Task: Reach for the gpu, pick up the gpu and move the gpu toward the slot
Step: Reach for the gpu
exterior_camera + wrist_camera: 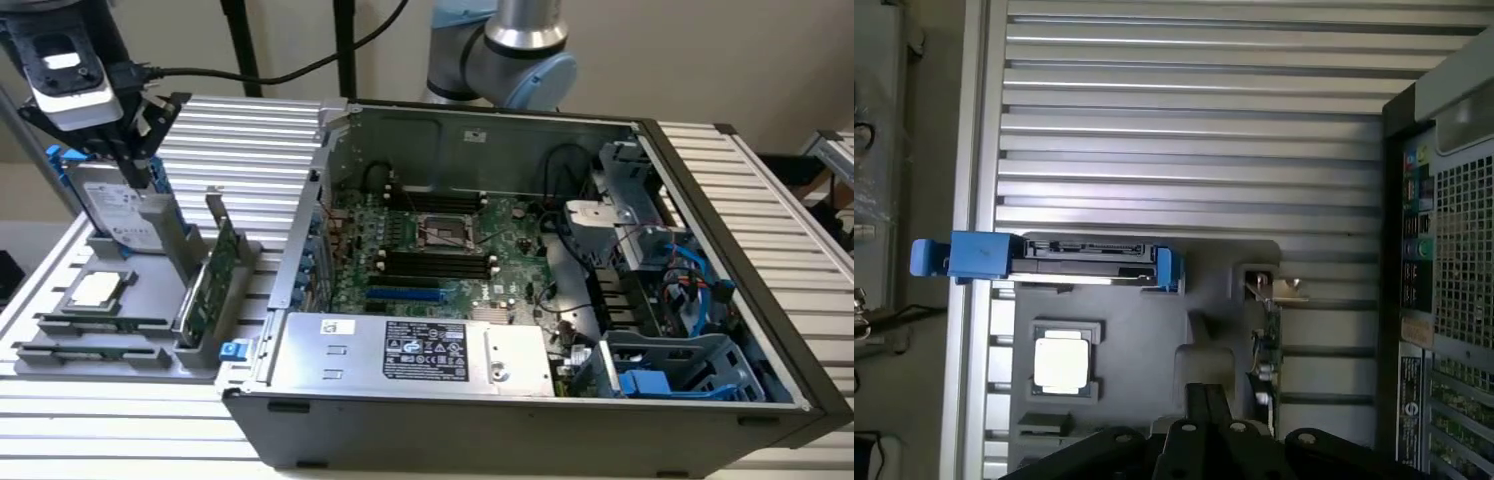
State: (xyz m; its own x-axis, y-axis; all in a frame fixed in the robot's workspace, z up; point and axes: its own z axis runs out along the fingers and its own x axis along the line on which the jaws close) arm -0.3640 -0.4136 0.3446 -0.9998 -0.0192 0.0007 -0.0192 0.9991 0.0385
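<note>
The gpu [214,268] is a thin green card with a silver bracket. It stands on edge in a grey holder [147,300] at the exterior view's left, outside the computer case. In the wrist view the gpu [1268,345] appears edge-on, with its bracket tab near the holder's corner. My gripper [136,176] hangs above the holder, over the hard drive [114,205] and apart from the gpu. Its fingers [1199,408] sit pressed together with nothing between them. The blue slot [407,297] lies on the motherboard inside the case.
The holder also carries a silver hard drive with blue rails [1054,258], a processor chip [1062,362] and memory sticks [80,325]. The open computer case [747,400] has tall walls, a power supply [414,350] in front and cables on the exterior view's right. A ribbed metal table [1194,110] lies underneath.
</note>
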